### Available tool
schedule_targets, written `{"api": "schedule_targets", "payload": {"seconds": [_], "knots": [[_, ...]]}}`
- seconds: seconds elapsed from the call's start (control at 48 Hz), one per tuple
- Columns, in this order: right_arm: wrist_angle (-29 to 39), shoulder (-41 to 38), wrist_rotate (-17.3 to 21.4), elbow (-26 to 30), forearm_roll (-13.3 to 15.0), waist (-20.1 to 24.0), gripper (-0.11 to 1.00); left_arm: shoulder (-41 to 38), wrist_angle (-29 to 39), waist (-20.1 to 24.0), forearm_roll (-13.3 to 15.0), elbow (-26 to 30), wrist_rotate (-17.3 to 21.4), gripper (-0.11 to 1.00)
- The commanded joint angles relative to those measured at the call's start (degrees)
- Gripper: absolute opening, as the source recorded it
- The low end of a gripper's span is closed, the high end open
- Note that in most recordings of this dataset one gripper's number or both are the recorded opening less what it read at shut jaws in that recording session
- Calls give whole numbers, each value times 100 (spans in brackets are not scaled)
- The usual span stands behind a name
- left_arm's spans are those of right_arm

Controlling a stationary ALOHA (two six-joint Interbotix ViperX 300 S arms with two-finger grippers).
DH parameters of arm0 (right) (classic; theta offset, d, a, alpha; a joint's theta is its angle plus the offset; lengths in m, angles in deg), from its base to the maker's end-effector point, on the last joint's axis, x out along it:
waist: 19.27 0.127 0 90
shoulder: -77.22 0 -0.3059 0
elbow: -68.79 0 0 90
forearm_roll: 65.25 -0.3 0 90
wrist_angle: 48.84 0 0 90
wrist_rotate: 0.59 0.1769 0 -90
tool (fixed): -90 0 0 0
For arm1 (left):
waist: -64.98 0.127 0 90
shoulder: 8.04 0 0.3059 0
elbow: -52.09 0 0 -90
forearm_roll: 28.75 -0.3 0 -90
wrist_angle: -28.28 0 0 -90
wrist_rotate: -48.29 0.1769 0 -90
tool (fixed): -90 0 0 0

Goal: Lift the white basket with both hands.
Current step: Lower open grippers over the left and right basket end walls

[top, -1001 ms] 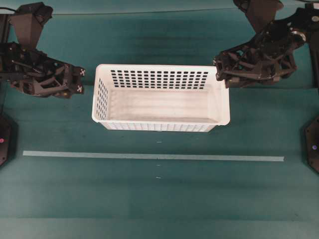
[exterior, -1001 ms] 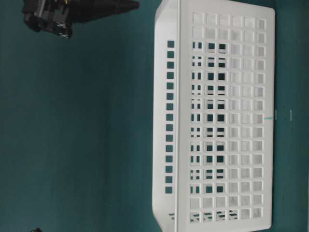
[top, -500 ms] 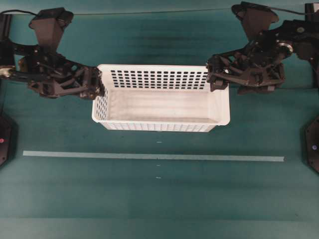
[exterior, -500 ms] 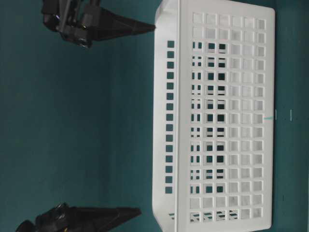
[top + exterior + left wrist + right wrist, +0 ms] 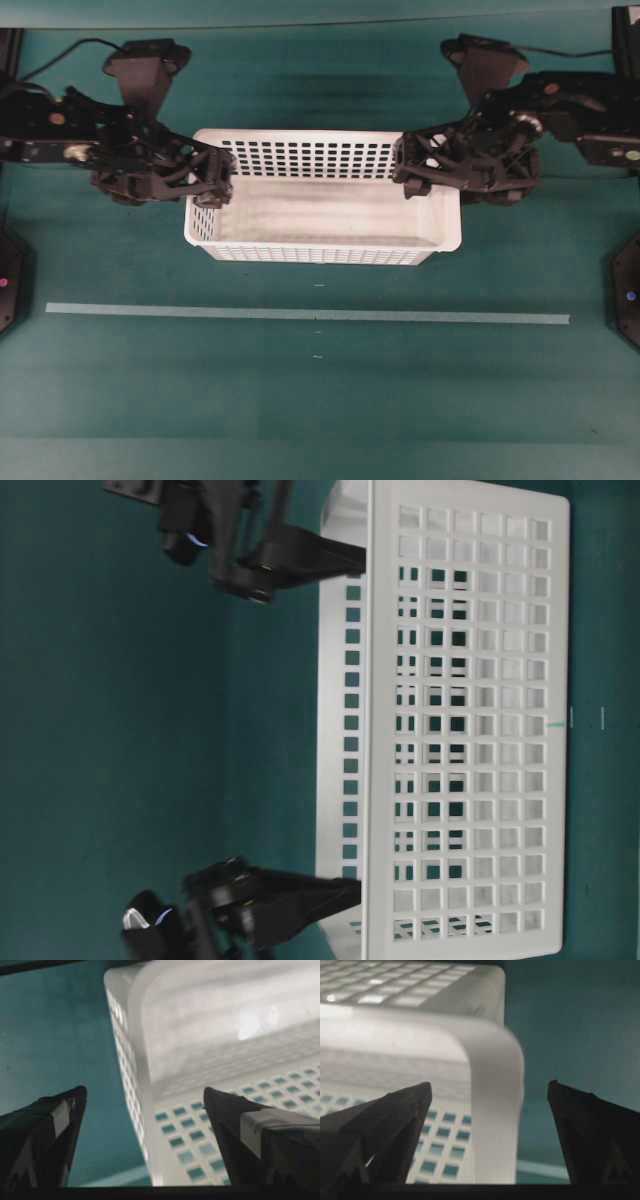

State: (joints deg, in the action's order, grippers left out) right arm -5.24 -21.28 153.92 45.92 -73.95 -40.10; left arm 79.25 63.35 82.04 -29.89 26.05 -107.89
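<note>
The white basket (image 5: 320,210) stands empty on the green table, long side facing the front; it also fills the right of the table-level view (image 5: 470,720). My left gripper (image 5: 226,180) is open at its left end. In the left wrist view the left gripper (image 5: 144,1091) straddles the rim of the basket (image 5: 200,1020), one finger outside, one inside, with gaps on both sides. My right gripper (image 5: 403,168) is open at the right end. In the right wrist view the right gripper (image 5: 490,1084) straddles the rounded corner rim of the basket (image 5: 420,1030) without touching it.
A pale tape line (image 5: 300,313) runs across the table in front of the basket. Black arm bases sit at the left edge (image 5: 8,280) and the right edge (image 5: 628,295).
Both arms have swung inward from beside the basket until their fingers straddle its two end rims. Both pairs of jaws have spread wider. The basket has not moved.
</note>
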Motion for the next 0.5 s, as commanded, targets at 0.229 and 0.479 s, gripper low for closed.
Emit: {"api": "schedule_targets", "payload": {"seconds": [0.229, 0.479], "knots": [[-308, -149, 26, -26, 18, 105, 95, -211, -220, 26, -18, 35, 0, 94], [-308, -158, 35, -26, 9, 114, 95, -202, -281, 18, -9, -9, 0, 92]]}}
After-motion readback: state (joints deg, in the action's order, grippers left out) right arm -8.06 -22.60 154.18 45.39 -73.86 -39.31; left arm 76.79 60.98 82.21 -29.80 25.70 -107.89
